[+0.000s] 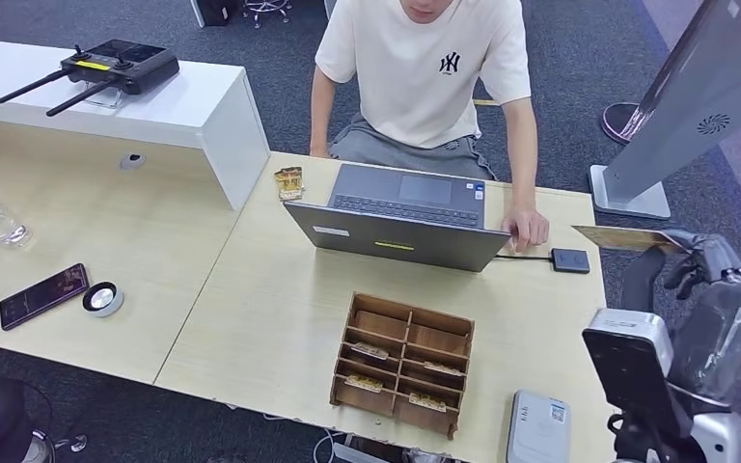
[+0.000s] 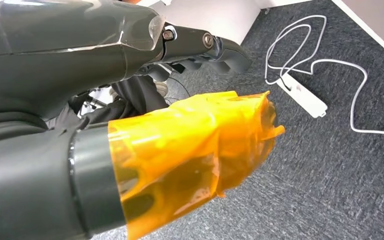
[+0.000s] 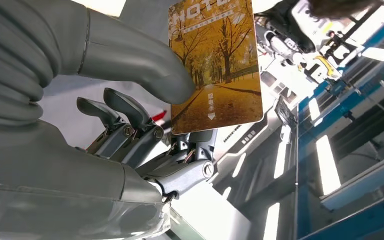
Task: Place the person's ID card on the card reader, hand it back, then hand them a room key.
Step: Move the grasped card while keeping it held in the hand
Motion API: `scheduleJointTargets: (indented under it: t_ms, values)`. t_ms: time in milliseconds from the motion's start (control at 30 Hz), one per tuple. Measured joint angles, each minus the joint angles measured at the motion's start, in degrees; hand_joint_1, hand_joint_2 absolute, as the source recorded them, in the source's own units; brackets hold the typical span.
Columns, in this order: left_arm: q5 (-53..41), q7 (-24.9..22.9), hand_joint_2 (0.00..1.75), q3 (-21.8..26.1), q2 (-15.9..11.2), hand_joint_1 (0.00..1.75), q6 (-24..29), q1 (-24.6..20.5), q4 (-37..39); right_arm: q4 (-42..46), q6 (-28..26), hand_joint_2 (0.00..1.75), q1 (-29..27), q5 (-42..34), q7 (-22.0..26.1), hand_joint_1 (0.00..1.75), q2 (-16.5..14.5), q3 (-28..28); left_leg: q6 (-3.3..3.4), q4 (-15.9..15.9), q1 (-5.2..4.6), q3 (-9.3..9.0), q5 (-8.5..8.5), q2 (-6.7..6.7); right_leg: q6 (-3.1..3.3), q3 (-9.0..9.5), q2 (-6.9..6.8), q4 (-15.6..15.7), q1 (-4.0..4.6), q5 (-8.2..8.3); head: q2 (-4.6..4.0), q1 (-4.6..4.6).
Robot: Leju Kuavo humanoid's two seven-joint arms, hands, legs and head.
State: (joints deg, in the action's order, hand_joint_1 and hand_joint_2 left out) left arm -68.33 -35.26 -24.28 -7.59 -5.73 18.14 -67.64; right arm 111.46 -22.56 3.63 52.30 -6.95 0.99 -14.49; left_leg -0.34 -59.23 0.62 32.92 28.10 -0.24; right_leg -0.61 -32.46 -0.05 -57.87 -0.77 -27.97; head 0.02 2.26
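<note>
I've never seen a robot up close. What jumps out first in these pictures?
Most striking is the right hand, raised off the desk's right end, pinching a golden hotel card printed with autumn trees. Across the desk a person sits behind a grey laptop. Nearer the robot stands a wooden compartment tray holding more cards.

Even, bright overhead light fell on the worktop (image 1: 251,318), leaving only soft shadows. The right wrist view was blown out around bright strips, its background blurred.
</note>
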Motion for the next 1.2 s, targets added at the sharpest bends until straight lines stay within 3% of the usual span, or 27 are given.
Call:
scheduleJointTargets:
  t_ms: [433,633,800,900,967,1200]
  values:
    - [-5.2,3.9,0.0,9.8,5.1,0.0,0.2,4.2,-1.4,9.1,3.1,1.75,-14.7,-19.7,2.4,1.75,-0.4,5.5,0.02,0.0,0.0,0.01,0.08,0.0,0.0,-0.01,0.0,0.0,0.0,-0.04,0.0,0.01]
    - [-7.7,6.3,0.0,16.1,9.0,0.0,1.0,6.2,-1.5,10.2,4.6,1.75,-22.4,-24.3,-0.1,1.75,2.0,5.9,0.04,0.0,0.0,0.03,0.11,0.0,-0.01,-0.01,0.0,0.0,0.0,-0.06,0.0,0.01]
    - [-7.9,10.3,0.0,23.9,14.1,0.0,1.4,8.1,-2.8,10.6,2.8,1.75,-27.9,-25.7,-1.5,1.75,4.6,5.8,0.04,0.0,-0.01,0.07,0.17,0.02,-0.02,-0.01,0.0,0.0,-0.01,-0.07,0.0,0.01]
    - [-2.3,12.8,0.0,30.6,18.9,0.0,-0.1,9.9,-5.8,10.9,0.5,1.75,-30.5,-26.4,-2.4,1.75,6.2,5.3,0.08,0.0,-0.02,0.07,0.22,0.03,-0.05,0.0,0.01,0.1,-0.02,-0.08,0.0,0.0]
    - [4.3,12.1,0.0,34.2,21.6,0.0,-0.6,11.8,-8.4,11.0,-1.0,1.75,-32.2,-26.8,-2.9,1.75,7.2,4.8,0.1,0.0,-0.02,0.06,0.26,0.04,-0.07,0.0,0.03,0.1,-0.02,-0.1,0.0,-0.01]
    - [19.2,6.8,0.0,37.0,26.0,0.0,2.5,17.0,-14.3,11.1,-3.4,1.75,-34.9,-27.5,-4.2,1.75,10.4,2.7,0.1,0.0,-0.02,0.04,0.28,0.04,-0.09,0.02,0.01,0.1,-0.02,-0.18,0.0,0.01]
